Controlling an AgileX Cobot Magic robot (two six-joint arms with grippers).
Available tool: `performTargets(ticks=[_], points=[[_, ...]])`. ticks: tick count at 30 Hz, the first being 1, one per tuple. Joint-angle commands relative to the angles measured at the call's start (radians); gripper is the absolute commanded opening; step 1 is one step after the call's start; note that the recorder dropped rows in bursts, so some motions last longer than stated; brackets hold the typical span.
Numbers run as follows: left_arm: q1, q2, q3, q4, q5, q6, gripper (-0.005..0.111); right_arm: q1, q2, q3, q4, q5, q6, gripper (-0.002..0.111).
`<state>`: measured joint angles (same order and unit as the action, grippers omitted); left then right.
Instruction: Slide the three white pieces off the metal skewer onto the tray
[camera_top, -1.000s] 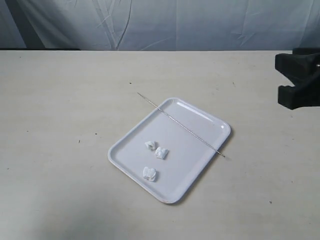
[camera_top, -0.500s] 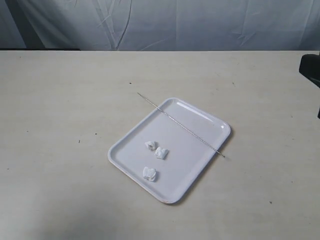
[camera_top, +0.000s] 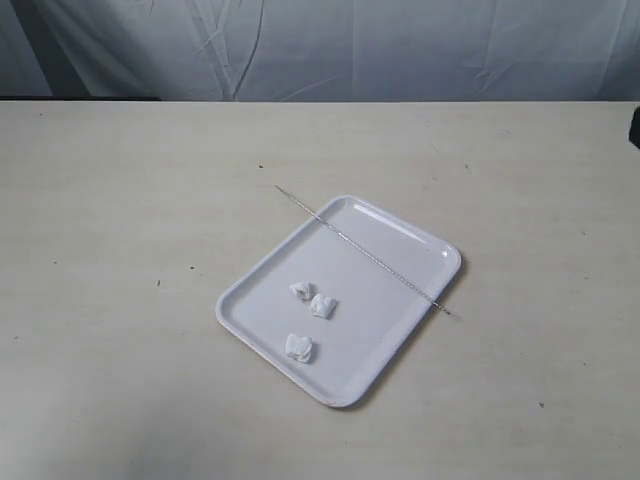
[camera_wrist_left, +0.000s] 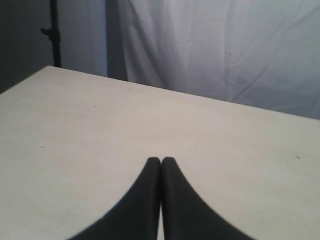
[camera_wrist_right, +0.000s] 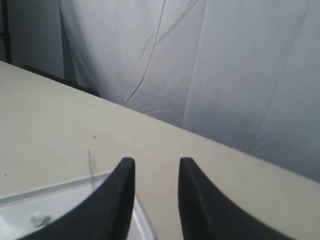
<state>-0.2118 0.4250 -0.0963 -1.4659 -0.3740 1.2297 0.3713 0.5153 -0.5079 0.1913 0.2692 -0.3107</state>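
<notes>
Since the earlier frame the right gripper (camera_wrist_right: 157, 165) has withdrawn toward the right edge of the exterior view, where only a dark sliver remains; nothing else on the table (camera_top: 120, 300) has shifted. The tray (camera_top: 385, 305) lies at an angle near the middle of the table. The three white pieces (camera_top: 323, 306) rest on the tray, all clear of the skewer: two sit just beside each other, and the third lies apart from them, closer to the tray's near rim. The metal skewer (camera_top: 362, 251) lies bare across the far part of the tray, resting on the rim, with both ends projecting past the tray over the table. Right gripper: fingers stand moderately apart with nothing between them; its wrist view shows a tray corner, one end of the skewer and one blurred white piece below it. Left gripper (camera_wrist_left: 161, 161): fingers pressed together, holding nothing, above bare table. A pale cloth backdrop (camera_top: 400, 50) hangs behind the table.
</notes>
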Motion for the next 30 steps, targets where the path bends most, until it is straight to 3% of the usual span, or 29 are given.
performTargets(ticks=[1,8,13,15,16,18,20,22,26,30], points=[[0.094,-0.036,0.006,0.001,-0.004,0.003,0.0,-0.004,-0.067,0.02,-0.109,-0.062,0.001,0.03],[0.122,-0.04,0.006,0.001,-0.011,0.003,0.0,-0.004,-0.176,0.118,-0.104,-0.07,0.001,0.03],[0.122,-0.057,0.006,-0.028,0.016,0.003,0.0,-0.061,-0.262,0.242,-0.084,-0.13,0.001,0.03],[0.12,-0.102,0.006,-0.04,0.155,0.003,0.0,-0.109,-0.3,0.295,-0.037,-0.135,0.001,0.03],[0.122,-0.16,0.006,-0.04,0.32,0.003,0.0,-0.155,-0.321,0.327,0.002,-0.135,0.001,0.03],[0.122,-0.238,0.006,-0.049,0.515,0.003,0.0,-0.213,-0.338,0.357,0.056,-0.135,0.001,0.03],[0.122,-0.3,0.006,-0.205,0.599,0.003,0.0,-0.288,-0.35,0.379,0.065,-0.131,0.001,0.03],[0.127,-0.328,0.006,-0.278,0.513,0.003,0.0,-0.328,-0.371,0.393,0.071,-0.121,0.026,0.03],[0.16,-0.36,0.008,-0.278,0.321,0.003,0.0,-0.374,-0.437,0.449,0.071,-0.123,0.035,0.03],[0.161,-0.36,0.02,-0.278,0.406,0.003,0.0,-0.381,-0.501,0.508,0.071,-0.121,0.035,0.03]])
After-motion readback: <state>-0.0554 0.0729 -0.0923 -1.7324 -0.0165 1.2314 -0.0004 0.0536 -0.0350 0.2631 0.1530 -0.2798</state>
